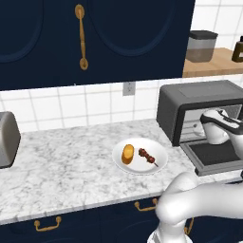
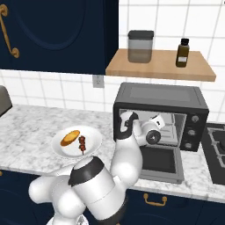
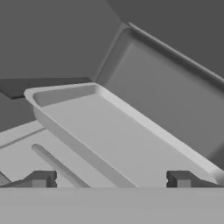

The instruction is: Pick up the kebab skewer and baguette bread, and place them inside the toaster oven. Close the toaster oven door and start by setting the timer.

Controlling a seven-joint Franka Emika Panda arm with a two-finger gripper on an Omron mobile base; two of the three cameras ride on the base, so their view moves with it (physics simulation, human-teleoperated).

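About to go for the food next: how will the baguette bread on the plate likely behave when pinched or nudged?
The baguette bread is a stubby rounded oval, so it may roll or slide on the smooth white plate if nudged. It looks small and probably light. The kebab skewer lies close beside it, so a sideways push could shift that too.

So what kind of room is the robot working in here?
A rendered home kitchen, it seems: a marble counter under dark blue cupboards, a toaster oven with its door down, and a plate of food.

Arm reaching forward, gripper (image 3: 110, 179) wide open, empty
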